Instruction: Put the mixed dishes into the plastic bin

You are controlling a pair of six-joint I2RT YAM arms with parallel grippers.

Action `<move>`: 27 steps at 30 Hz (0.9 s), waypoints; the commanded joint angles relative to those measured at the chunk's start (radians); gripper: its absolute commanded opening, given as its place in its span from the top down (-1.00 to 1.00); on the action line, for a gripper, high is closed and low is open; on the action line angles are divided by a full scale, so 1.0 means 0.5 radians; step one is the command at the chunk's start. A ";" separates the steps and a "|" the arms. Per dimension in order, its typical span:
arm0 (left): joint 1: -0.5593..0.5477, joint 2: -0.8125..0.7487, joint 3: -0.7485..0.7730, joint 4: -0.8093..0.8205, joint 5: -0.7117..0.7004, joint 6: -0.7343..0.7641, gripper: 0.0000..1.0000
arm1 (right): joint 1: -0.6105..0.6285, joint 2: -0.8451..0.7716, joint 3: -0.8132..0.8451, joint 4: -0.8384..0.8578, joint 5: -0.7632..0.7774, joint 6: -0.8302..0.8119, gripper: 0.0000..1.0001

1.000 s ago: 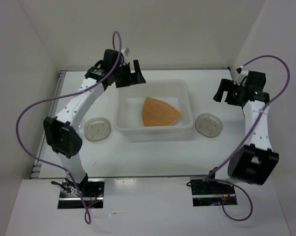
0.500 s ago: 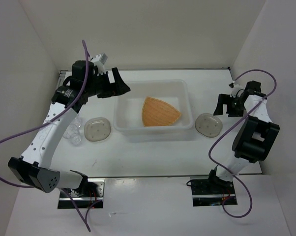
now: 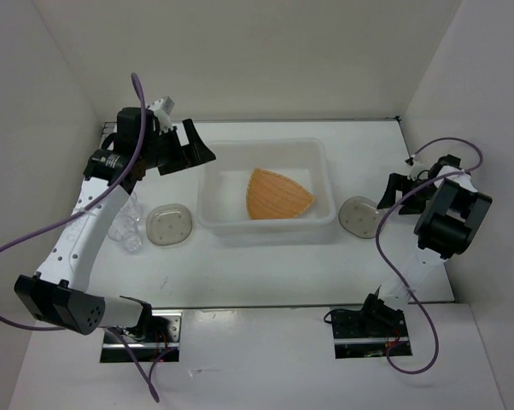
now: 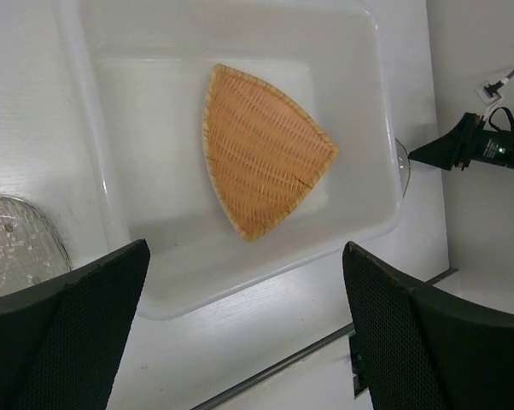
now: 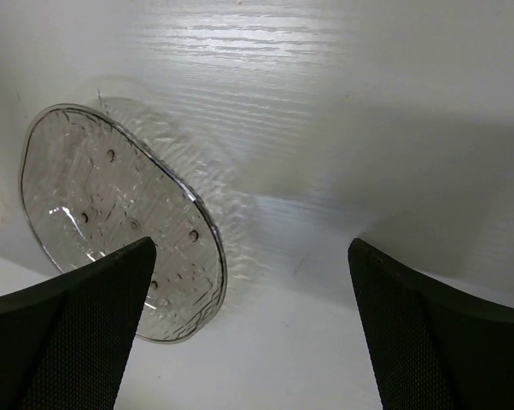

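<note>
White-walled enclosure, white bench [image 3: 265, 273].

Layout: the plastic bin [image 3: 265, 229] sits mid-bench. The woven plate [image 3: 277, 195] is already inside it, lying flat toward the 3 o'clock side. One pale dish [image 3: 170, 225] lies on the bench at the bin's 9 o'clock. The second pale dish [image 3: 360, 216] lies just beside the bin wall at 3 o'clock. The clear cups [image 3: 125, 229] stand further out at 9 o'clock, partly under the left arm.

Left tool [image 3: 189, 154]: fully spread and empty, poised over the bin's 10 o'clock corner.

Right tool [image 3: 390, 193]: fully spread and empty, low at 3 o'clock of the second dish, which its wrist view shows off to one side of the gap, not centred.

Step in hand, by my reading: the right-side pickup.

To do it well:
- Shift toward 9 o'clock until the dish rim sits between the fingers.
- Pinch the rim edge-on, since the dish looks shallow and slick.
- Lift clear of the bin's lip before letting go.
</note>
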 commanded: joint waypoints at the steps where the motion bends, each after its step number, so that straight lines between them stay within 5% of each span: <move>1: 0.019 -0.060 -0.027 0.026 -0.029 -0.076 -1.00 | -0.035 0.109 0.078 -0.022 -0.068 -0.053 -0.97; 11: 0.019 -0.020 -0.027 0.023 -0.048 -0.140 -1.00 | -0.014 0.315 0.097 -0.151 -0.157 -0.142 -0.28; 22: 0.038 -0.020 -0.064 0.023 -0.048 -0.162 -1.00 | 0.158 0.358 0.017 -0.268 -0.142 -0.262 -0.42; 27: 0.056 -0.063 -0.119 0.023 -0.066 -0.180 -1.00 | 0.207 0.422 0.017 -0.332 -0.197 -0.289 -0.09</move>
